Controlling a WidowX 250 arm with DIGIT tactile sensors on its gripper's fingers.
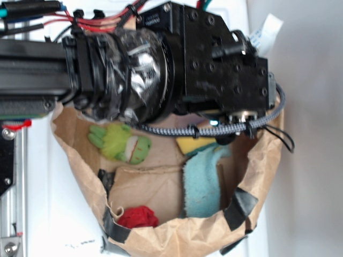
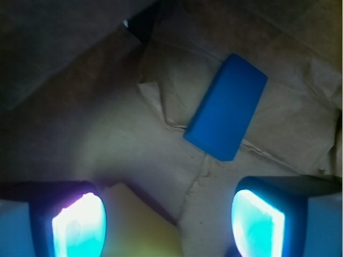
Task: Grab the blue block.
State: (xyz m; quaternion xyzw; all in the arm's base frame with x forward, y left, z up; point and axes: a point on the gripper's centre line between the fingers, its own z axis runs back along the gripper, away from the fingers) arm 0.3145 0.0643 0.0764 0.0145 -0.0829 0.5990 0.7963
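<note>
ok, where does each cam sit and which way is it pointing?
Exterior: above, looking down on the arm's black wrist housing and the paper bag holding a green plush, teal towel, yellow sponge.
Wrist: behind the open gripper, facing the bag floor and the blue block; both fingertips show.
Shared: the bag; probably the sponge.

We look down from above in the exterior view, set very close behind the arm point(image 1: 161, 59), whose black bulk fills the upper half; below it we see into the brown paper bag point(image 1: 257, 182); the wrist view sits on the arm and faces down into that bag from nearer, past the two fingers point(image 2: 80, 225) of the end effector point(image 2: 169, 225) at its lower edge; both views share the bag's crumpled floor and the yellow sponge point(image 1: 194, 144).
</note>
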